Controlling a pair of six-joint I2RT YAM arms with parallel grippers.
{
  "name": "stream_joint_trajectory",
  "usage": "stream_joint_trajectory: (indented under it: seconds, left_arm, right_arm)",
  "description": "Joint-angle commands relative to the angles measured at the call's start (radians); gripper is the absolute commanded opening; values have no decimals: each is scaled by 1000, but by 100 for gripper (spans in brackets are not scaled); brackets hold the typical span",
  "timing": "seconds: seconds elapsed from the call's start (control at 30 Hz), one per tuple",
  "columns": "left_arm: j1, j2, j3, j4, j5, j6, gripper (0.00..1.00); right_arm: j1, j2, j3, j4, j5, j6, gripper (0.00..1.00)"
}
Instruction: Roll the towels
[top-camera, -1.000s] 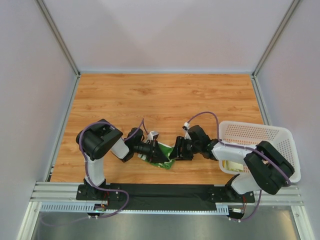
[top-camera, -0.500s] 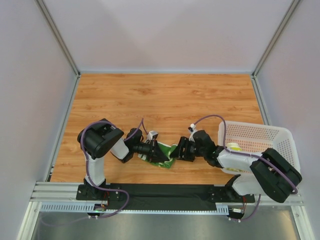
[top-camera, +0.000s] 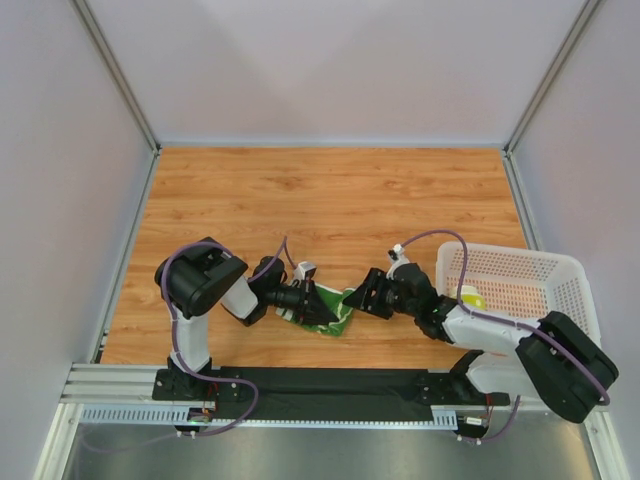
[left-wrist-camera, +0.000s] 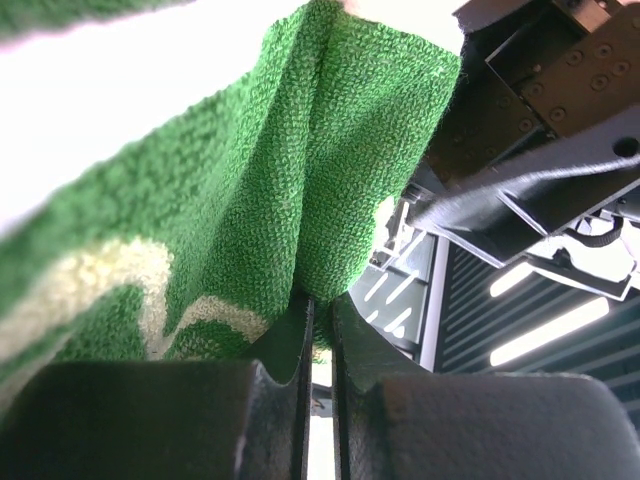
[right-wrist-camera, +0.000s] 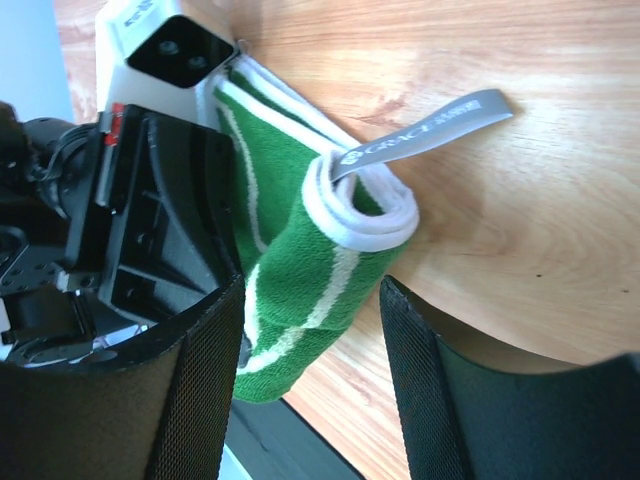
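Note:
The dark green towel (top-camera: 338, 318) with cream swirls lies partly rolled near the table's front edge. In the right wrist view its rolled end (right-wrist-camera: 318, 262) shows a white hem and a grey label (right-wrist-camera: 430, 130). My left gripper (top-camera: 320, 306) is shut on a fold of this towel (left-wrist-camera: 250, 200), its jaws (left-wrist-camera: 320, 322) nearly touching. My right gripper (top-camera: 358, 298) stands open just right of the roll, its mesh-padded fingers (right-wrist-camera: 195, 380) on either side of the roll's near end without touching it. The pale yellow towel (top-camera: 472, 296) lies in the basket.
A white perforated basket (top-camera: 520, 252) stands at the right edge of the wooden table (top-camera: 320, 200), with my right arm reaching across its left end. The black rail at the arms' bases (top-camera: 330, 380) runs just below the towel.
My right arm has shifted slightly, its gripper still at the green towel, and its jaws have widened slightly. The yellow towel in the basket is uncovered. The left gripper has not moved.

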Motion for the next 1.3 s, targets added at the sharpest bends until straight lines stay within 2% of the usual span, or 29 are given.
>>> stream_joint_trajectory:
  seconds: [0.0, 0.4, 0.53, 0.57, 0.6, 0.67, 0.73, 0.77, 0.8, 0.9, 0.97, 1.03, 1.07, 1.1, 1.2, 1.27]
  left_arm:
    - [-1, 21, -14, -131, -10, -58, 0]
    - [-1, 7, -15, -151, -13, -45, 0]
    - [-1, -6, -12, -175, -19, -30, 2]
    - [-1, -13, -11, -192, -22, -9, 3]
    - [-1, -19, -3, -247, -30, 13, 4]
    - [-1, -51, 11, -336, -38, 98, 8]
    - [-1, -100, 43, -510, -62, 168, 10]
    - [-1, -117, 57, -578, -73, 212, 12]
    - [-1, -134, 93, -724, -105, 291, 14]
    - [-3, -190, 162, -961, -177, 424, 20]
    - [-6, -218, 192, -1035, -208, 464, 27]
    - [-28, -250, 262, -1189, -280, 556, 33]
    - [-45, -263, 300, -1267, -327, 600, 35]
    - [-64, -273, 345, -1425, -446, 637, 36]
    - [-151, -295, 561, -1662, -662, 735, 38]
    - [-208, -295, 626, -1767, -787, 763, 38]
  right_arm:
    - [6, 21, -9, 36, 62, 11, 57]
    - [17, 147, -1, 144, 37, 27, 54]
    - [33, 166, 16, 144, 34, 13, 30]
    - [36, 167, 18, 141, 35, 10, 27]
    - [40, 163, 28, 123, 39, 1, 22]
    - [38, 157, 40, 83, 54, -10, 18]
    - [40, 135, 62, 8, 69, -36, 14]
    - [40, 124, 70, -17, 81, -41, 13]
    - [38, 115, 77, -67, 89, -50, 12]
    - [40, 86, 108, -156, 108, -73, 10]
    - [41, 75, 132, -197, 114, -88, 9]
    - [46, 74, 148, -241, 114, -97, 8]
    - [47, 74, 156, -253, 112, -102, 8]
    - [50, 78, 171, -288, 109, -105, 8]
    - [58, 87, 191, -322, 100, -107, 7]
    - [61, 94, 203, -338, 97, -107, 7]
